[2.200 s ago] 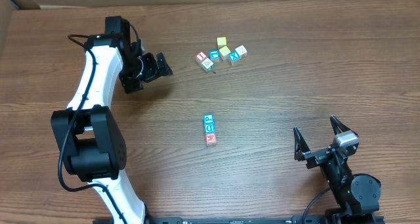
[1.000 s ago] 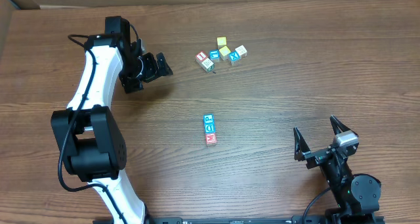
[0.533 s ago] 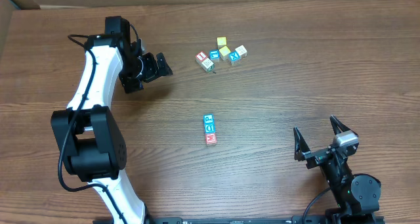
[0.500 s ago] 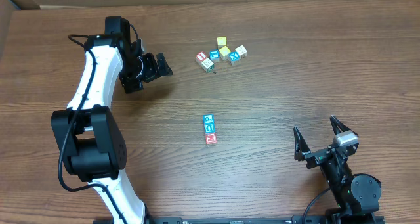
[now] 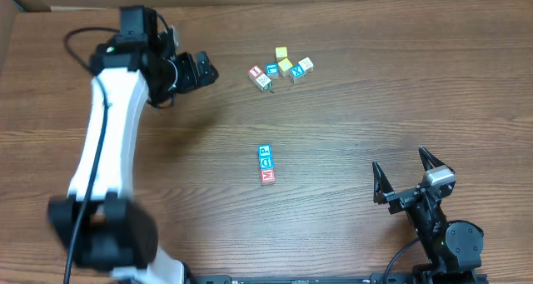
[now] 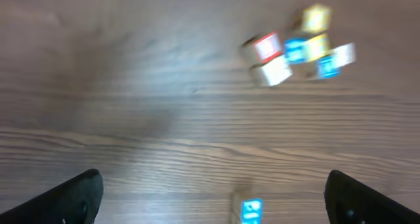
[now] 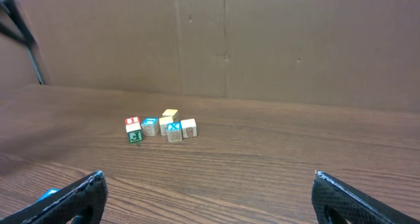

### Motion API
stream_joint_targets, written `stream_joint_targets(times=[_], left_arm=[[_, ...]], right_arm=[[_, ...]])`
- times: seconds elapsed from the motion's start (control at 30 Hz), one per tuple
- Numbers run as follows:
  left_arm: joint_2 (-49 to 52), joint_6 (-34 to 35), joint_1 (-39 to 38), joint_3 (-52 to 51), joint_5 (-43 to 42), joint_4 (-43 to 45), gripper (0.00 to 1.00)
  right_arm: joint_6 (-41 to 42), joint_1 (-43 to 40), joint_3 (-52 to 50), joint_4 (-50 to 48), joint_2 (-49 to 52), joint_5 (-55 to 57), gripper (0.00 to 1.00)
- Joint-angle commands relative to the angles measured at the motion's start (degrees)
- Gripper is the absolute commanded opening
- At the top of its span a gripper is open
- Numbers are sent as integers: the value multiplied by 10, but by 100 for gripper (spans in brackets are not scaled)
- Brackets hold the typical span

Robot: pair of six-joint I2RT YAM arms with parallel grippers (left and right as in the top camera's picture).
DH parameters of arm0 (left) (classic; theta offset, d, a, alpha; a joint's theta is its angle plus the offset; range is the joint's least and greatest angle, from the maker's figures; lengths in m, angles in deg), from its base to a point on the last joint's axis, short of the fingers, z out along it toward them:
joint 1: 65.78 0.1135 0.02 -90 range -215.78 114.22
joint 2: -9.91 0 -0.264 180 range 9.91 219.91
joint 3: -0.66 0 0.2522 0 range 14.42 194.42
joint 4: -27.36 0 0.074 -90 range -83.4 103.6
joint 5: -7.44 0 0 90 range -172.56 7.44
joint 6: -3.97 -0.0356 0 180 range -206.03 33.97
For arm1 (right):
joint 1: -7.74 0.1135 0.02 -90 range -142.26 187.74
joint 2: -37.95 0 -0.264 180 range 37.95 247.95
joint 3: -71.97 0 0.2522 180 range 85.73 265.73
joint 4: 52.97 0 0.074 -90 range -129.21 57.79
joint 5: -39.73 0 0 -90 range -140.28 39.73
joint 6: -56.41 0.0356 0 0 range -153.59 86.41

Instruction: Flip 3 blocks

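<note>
The three blocks lie in a short row on the table. They are well apart from the little heap of other blocks, on the side nearer the robot, and nothing touches them. The left gripper hangs wide open to the left of the heap, and the right gripper sits wide open far from it, both empty. I think no flip is going on now, and the pictures cannot show if any block is turned yet.
</note>
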Motion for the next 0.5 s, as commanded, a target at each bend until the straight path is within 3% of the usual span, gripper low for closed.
stream_joint_targets(times=[0.0,0.2,0.47], left_arm=[[-119,-18,-3,9,57,-29,100],[-203,-28,-3,9,91,-127,100],[-205,-25,-3,6,99,-295,100]], right_arm=[[-2,-4,-6,-3,-5,-1,100],[-2,-4,-6,-2,-5,-1,100],[-2,-4,-6,-2,-5,-1,100]])
